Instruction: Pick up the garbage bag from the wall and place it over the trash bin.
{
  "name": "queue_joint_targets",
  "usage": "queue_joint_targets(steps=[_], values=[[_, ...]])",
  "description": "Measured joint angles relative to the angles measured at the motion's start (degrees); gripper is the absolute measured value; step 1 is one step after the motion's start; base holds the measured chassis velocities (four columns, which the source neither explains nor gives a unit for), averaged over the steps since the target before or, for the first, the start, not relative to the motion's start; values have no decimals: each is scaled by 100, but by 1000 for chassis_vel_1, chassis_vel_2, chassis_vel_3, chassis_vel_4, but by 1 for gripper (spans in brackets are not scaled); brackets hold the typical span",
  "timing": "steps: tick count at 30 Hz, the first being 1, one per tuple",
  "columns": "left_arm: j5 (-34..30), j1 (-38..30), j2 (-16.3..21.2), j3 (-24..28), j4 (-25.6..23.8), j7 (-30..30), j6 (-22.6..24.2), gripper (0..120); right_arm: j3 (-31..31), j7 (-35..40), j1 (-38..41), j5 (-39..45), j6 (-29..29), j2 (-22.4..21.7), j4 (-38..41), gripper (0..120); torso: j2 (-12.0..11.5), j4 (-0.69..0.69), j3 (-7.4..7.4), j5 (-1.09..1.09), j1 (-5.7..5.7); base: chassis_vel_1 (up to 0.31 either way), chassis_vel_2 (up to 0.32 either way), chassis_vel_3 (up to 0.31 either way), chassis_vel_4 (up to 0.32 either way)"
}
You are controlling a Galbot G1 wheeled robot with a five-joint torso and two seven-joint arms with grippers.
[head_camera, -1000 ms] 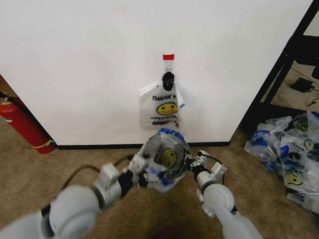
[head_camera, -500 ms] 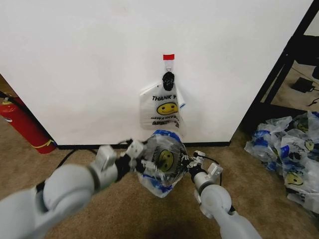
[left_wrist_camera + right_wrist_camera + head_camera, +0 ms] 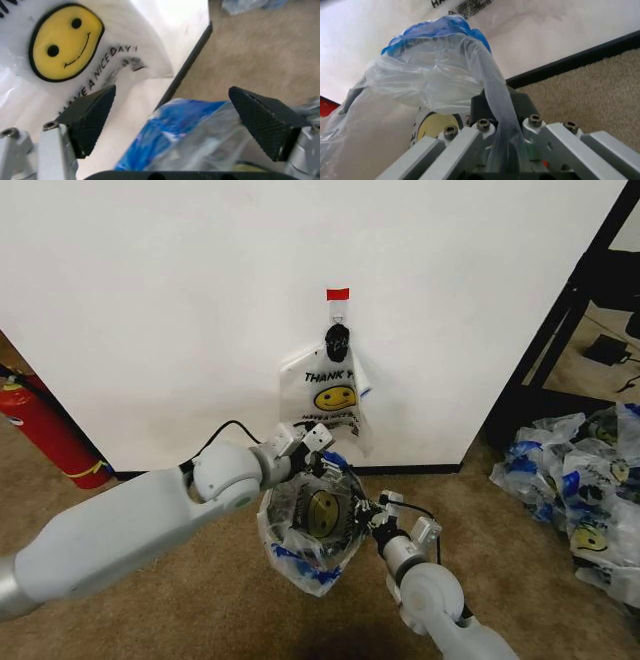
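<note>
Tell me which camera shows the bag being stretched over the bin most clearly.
The head view: the whole garbage bag shows, spread between the left gripper and right gripper. The left wrist view shows its blue trim between open jaws. The right wrist view shows a strip pinched in shut jaws.

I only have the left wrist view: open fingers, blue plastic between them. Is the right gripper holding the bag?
Observer: Yes, the right gripper is shut on a strip of the garbage bag.
Operator: Is the smiley beside me that same bag?
Observer: No, that is a second bag, hanging on the wall from a hook under red tape.
Operator: Anything on the floor nearby?
Observer: A pile of bags lies to the robot's right.
</note>
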Motion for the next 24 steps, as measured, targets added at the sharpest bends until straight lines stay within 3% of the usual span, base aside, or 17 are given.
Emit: queue_joint_targets(steps=[5, 13, 17, 24], values=[[291, -5, -9, 107, 259, 186, -83, 66, 16, 5, 13, 32, -16, -5, 7, 1, 0, 0, 0, -1, 0, 0, 0, 0, 0], [143, 146, 218, 25, 94, 236, -36, 41, 35, 119, 69, 76, -34, 27, -61, 1, 1, 0, -1, 0, -1, 0, 0, 0, 0], [143, 203, 213, 12, 165, 223, -26, 50, 27, 142, 99, 91, -43, 76, -69, 1, 1, 1, -1, -1, -1, 0, 0, 0, 0], [142, 228, 70, 27, 260, 153, -23, 52, 15, 187, 125, 101, -66, 101, -44, 1, 1, -1, -1, -1, -1, 0, 0, 0, 0]])
